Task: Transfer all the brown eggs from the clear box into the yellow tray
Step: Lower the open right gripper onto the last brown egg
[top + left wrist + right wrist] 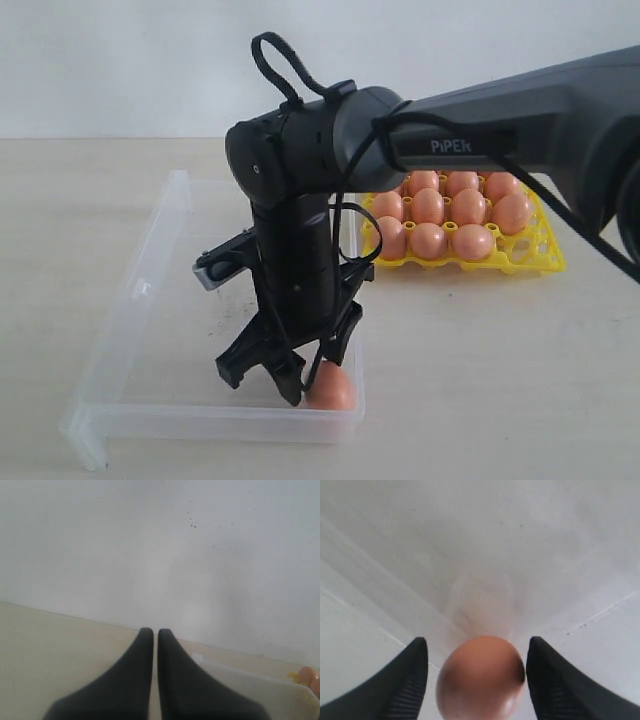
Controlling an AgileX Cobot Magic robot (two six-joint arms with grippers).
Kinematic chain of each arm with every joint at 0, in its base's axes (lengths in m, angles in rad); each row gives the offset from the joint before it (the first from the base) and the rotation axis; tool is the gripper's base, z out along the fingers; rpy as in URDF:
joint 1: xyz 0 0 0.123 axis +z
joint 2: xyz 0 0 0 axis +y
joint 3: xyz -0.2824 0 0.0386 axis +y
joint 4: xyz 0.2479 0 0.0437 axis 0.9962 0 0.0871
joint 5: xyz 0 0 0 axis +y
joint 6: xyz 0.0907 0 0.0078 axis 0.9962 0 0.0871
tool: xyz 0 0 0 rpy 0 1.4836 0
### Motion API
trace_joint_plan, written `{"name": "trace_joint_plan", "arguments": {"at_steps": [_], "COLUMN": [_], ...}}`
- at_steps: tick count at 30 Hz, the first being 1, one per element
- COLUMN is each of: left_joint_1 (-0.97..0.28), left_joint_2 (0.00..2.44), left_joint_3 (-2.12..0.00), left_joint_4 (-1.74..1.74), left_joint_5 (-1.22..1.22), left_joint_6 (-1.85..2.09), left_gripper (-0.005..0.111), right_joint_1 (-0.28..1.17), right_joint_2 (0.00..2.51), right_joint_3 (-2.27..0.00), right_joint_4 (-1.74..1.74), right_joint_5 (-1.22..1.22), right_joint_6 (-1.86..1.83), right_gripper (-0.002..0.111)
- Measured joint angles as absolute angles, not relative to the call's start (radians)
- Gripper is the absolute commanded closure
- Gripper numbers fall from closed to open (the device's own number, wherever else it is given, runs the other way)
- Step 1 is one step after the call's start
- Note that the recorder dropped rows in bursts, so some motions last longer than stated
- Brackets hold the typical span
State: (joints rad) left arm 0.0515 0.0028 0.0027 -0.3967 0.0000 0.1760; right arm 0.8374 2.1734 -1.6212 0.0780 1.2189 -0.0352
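Note:
One brown egg [332, 388] lies on the floor of the clear box [150, 270], in its near right corner. My right gripper [310, 385] reaches down into the box and stands open around this egg [480, 680]. In the right wrist view one finger is close against the egg's side and a gap shows at the other. The yellow tray [530, 262] sits behind and to the right of the box, and several brown eggs [440, 215] sit in its cups. My left gripper [151, 630] is shut and empty above the table; the exterior view does not show it.
The right arm [520, 110] stretches from the right edge across the tray to the box. A white wall rises behind the beige table [480, 360]. The left wrist view catches a corner of the box [250, 680] and eggs [309, 675] beyond it.

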Motion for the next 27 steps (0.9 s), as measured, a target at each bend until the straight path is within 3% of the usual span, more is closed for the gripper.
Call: {"name": "trace_joint_plan", "arguments": {"at_steps": [27], "left_joint_1": [0.051], "left_joint_2": [0.003], "left_joint_3": [0.003], "left_joint_4": [-0.397], "left_joint_5": [0.0], "left_joint_6": [0.176], "left_gripper": [0.103], "right_joint_1": [0.837], "right_joint_2": [2.212], "right_joint_3": [-1.619], "right_joint_4": [0.101], "right_joint_5": [1.219], "right_joint_6": [-0.173], "right_gripper": [0.057]}}
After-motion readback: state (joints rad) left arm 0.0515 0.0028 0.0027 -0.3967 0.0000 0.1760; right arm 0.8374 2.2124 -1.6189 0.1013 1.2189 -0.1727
